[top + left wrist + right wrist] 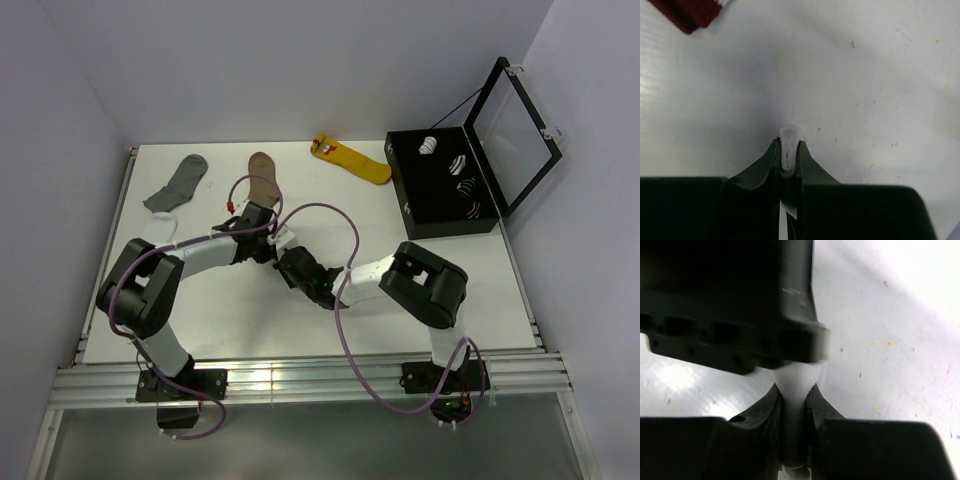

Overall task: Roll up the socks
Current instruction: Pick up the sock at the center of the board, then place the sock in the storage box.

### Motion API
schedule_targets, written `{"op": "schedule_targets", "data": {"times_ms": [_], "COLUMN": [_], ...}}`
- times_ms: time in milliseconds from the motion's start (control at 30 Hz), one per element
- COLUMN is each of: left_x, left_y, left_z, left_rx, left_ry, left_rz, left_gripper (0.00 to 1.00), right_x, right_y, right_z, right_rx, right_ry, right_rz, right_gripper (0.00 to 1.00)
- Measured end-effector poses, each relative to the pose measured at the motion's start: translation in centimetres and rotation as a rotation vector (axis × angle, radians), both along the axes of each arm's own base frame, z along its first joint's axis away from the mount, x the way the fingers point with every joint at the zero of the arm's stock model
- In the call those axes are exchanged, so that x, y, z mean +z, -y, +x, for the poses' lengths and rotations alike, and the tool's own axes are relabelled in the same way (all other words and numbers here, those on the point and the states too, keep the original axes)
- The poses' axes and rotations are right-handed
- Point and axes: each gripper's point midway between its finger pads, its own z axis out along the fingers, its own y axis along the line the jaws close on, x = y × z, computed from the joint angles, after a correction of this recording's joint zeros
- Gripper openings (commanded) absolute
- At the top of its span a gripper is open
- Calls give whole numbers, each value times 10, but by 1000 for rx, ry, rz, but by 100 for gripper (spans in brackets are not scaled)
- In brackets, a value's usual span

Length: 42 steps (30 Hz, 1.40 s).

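Note:
In the left wrist view my left gripper [789, 141] is shut on a thin fold of a white sock [790, 134], just above the table. My right gripper [795, 387] is shut on ribbed white sock fabric [799, 375], right under the dark body of the left gripper [730, 315]. In the top view the two grippers, left [272, 246] and right [296, 266], meet tip to tip at the table's middle, and the held sock is almost hidden between them. A second white sock [160, 228] lies flat at the left, partly under the left arm.
A grey sock [178, 182], a brown sock [265, 175] with a maroon cuff [687, 12] and a yellow sock [352, 160] lie along the back. An open black box [410, 200] with rolled socks inside stands at the back right, with its lid raised.

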Motion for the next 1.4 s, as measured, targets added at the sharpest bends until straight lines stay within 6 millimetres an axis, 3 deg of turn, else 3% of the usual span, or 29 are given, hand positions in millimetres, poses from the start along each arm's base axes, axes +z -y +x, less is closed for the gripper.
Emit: {"op": "schedule_targets", "data": {"times_ms": [167, 300, 500, 667, 767, 867, 1133, 1233, 1400], "left_x": [9, 38, 123, 197, 230, 245, 244, 255, 264], "left_y": [-10, -48, -92, -130, -152, -169, -205, -217, -234], "left_z": [-12, 2, 27, 20, 8, -7, -47, -57, -68], "left_rx": [13, 99, 209, 282, 316, 336, 367, 391, 437], "left_ry": [-43, 1, 206, 412, 521, 598, 694, 741, 781], "left_rz": [-37, -22, -25, -10, 24, 66, 218, 270, 346], "left_gripper": [46, 65, 87, 97, 100, 100, 100, 99, 100], "right_x": [6, 14, 45, 81, 102, 130, 205, 208, 176], "right_y": [10, 34, 56, 84, 112, 147, 248, 285, 332], "right_z": [-13, -19, -15, 4, 26, 59, 148, 181, 221], "right_rx": [40, 17, -32, -117, -212, -336, -646, -747, -855], "right_ry": [-40, -63, -56, -38, -32, -15, 48, 36, -51], "right_rz": [24, 8, 49, 117, 144, 169, 273, 288, 268], "right_gripper": [0, 0, 0, 0, 0, 0, 0, 0, 0]}}
